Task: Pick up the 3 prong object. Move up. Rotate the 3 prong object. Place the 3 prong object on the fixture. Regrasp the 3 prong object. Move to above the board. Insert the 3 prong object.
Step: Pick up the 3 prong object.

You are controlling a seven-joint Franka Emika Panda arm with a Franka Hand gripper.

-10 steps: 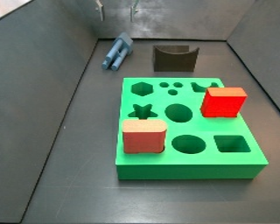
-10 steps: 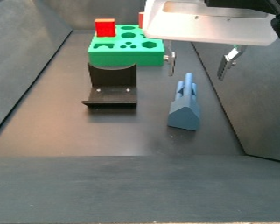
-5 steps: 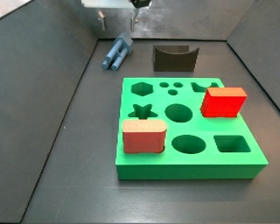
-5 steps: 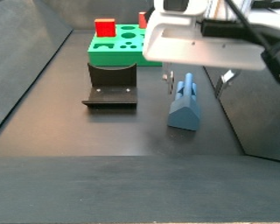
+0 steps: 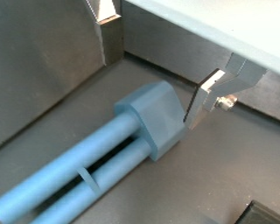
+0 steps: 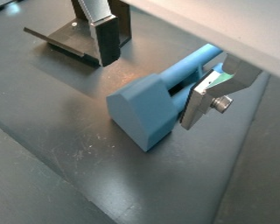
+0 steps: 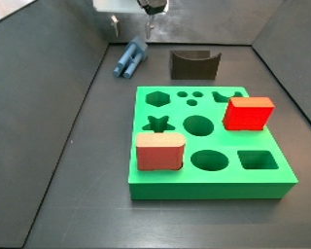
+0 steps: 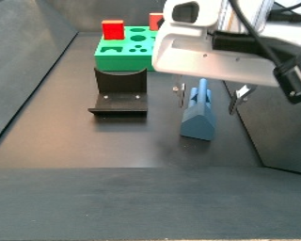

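Observation:
The 3 prong object (image 7: 128,58) is a grey-blue set of round rods lying flat on the dark floor beside the left wall, with a wider block at one end (image 8: 198,120). My gripper (image 8: 210,96) is open and hangs low over it, one finger on each side. In both wrist views the block end (image 5: 154,122) (image 6: 149,114) sits between the silver fingers (image 5: 206,94) (image 6: 205,101), and nothing is held. The dark fixture (image 7: 193,64) (image 8: 118,98) stands on the floor beside the object. The green board (image 7: 185,180) (image 8: 125,62) lies beyond the fixture.
A red cube (image 7: 249,113) and a salmon-pink rounded block (image 7: 159,152) stand on the board. Grey walls (image 7: 67,58) close in the floor on the sides; the object lies close to one of them. The fixture (image 6: 63,37) shows behind one finger.
The gripper has come down towards the object, but its open fingers are still above it. The object, fixture and board have not moved.

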